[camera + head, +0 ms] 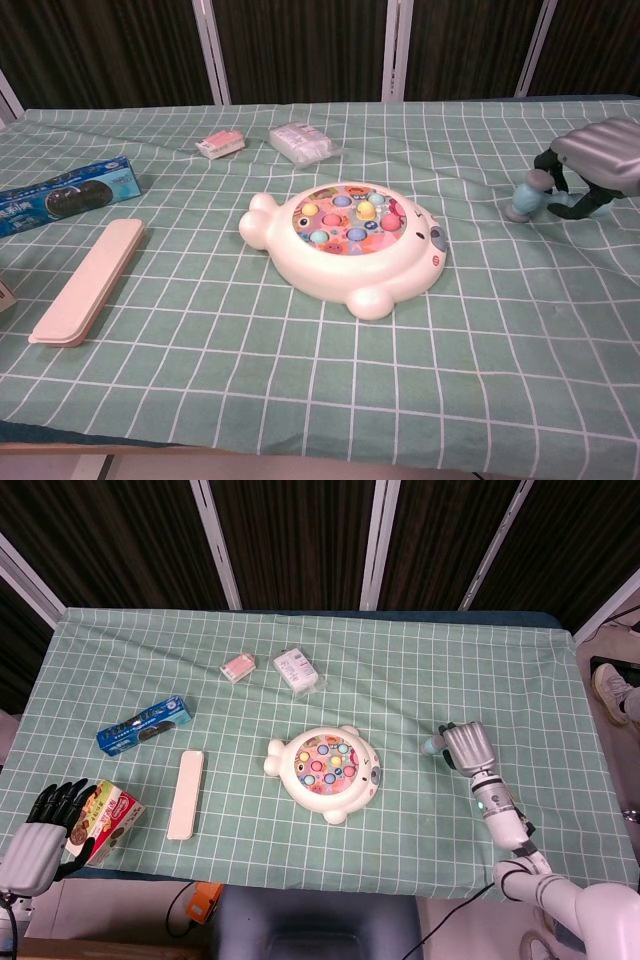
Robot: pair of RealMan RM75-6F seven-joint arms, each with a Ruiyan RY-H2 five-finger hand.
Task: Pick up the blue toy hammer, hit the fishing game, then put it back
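- Gripping the blue toy hammer (528,194), right hand (469,747) sits low at the table's right side, fingers curled round the handle; hammer head touches the green checked cloth (480,660) or is just above it – can't tell which.
- Hammer is right of the fishing game (326,767), well apart.
- Fishing game – white fish-shaped toy, centre of table.
- Left hand (42,825) off the near-left edge, holding nothing, fingers spread, touching or just beside a snack box (103,820).
- Beige case (186,793) and blue cookie box (144,725) left of the game.
- Pink packet (238,667) and clear-wrapped pack (298,669) behind it.
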